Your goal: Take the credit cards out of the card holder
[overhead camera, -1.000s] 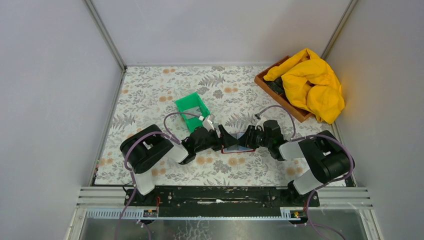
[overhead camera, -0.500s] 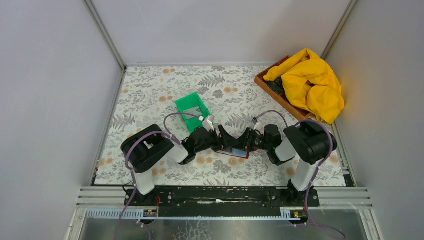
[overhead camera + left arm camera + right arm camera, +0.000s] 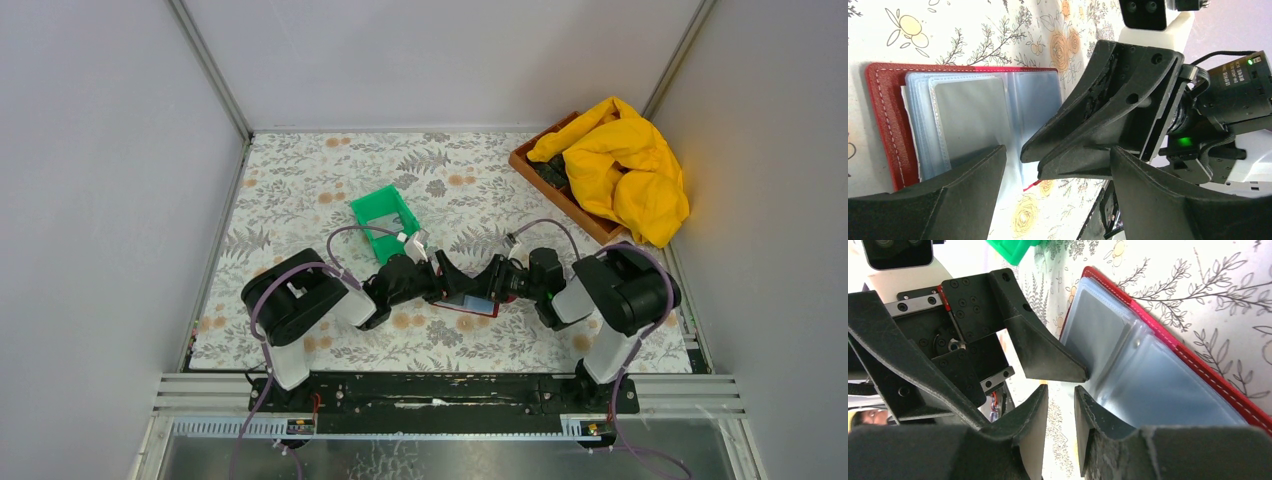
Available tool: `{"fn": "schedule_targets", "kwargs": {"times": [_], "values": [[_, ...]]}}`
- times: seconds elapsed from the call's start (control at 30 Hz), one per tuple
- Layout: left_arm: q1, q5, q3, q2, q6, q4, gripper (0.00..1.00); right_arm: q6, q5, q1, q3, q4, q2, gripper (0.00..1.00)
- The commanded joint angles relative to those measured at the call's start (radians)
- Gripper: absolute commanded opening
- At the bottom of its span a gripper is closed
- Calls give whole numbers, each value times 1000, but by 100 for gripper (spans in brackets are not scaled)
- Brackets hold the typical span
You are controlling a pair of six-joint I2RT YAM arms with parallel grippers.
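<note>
Right gripper [image 3: 1060,390], a black two-finger claw, is standing with jaws narrowly parted and nothing between them. Against a second back, it is sitting further in toward the left arm, with the right arm's elbow now folding up higher. Over the last half second it is still moving slowly. Judging from this, the approach is finishing and the pick is only beginning, since no card is out yet. The small dark red, white-stitched folding card holder [image 3: 883,115] is lying open and flat on the floral-print tablecloth [image 3: 300,180], near the front edge between the two arms and directly under both grippers. The right fingertips are hanging at the edge of its pale blue-grey clear plastic sleeves [image 3: 1148,385], on the half nearer the right arm. Whether they are touching or just above, cannot tell. Left gripper [image 3: 1058,150] is standing wide open, gripping nothing. One of its fingers [image 3: 1048,355] is meeting the sleeves by the central fold, apparently pinning the holder open. A flat grey rectangle is showing through the front sleeve, likely one of the thin plastic credit cards [image 3: 970,120]. Any others are hiding in the stack. The green plastic bin [image 3: 383,212] is sitting beyond, apart from the holder.
</note>
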Motion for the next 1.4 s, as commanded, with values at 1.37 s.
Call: {"fn": "schedule_targets", "kwargs": {"times": [1.37], "values": [[35, -152, 44, -161, 243, -433, 83, -187, 130, 6, 55, -320, -69, 37]]}}
